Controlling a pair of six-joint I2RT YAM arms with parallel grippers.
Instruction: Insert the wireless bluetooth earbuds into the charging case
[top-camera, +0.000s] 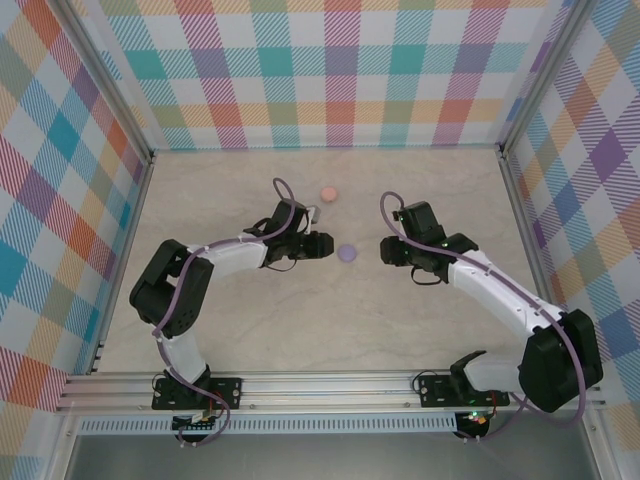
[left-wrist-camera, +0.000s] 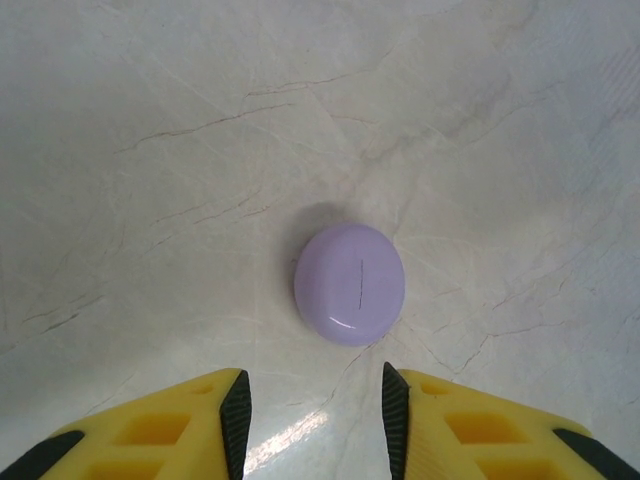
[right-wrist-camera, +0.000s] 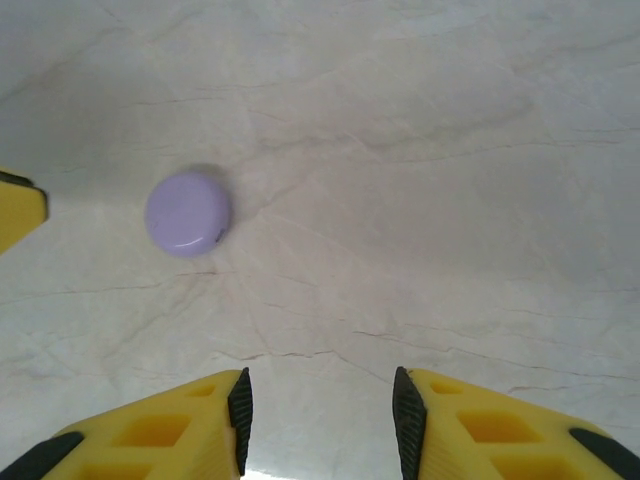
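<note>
Left jaws, bottom of left wrist frame: apart, nothing between them. The lilac charging case (left-wrist-camera: 350, 283) lies flat on the surface (left-wrist-camera: 150, 150) just ahead of their gap, slightly right of centre; round, so no long axis. Right jaws also apart and empty; in their frame the case sits upper left, well off line. I judge the left arm (top-camera: 230, 258) nearer. Pink disc (top-camera: 327, 193) lies well apart, higher in the top frame; bare surface all round.
</note>
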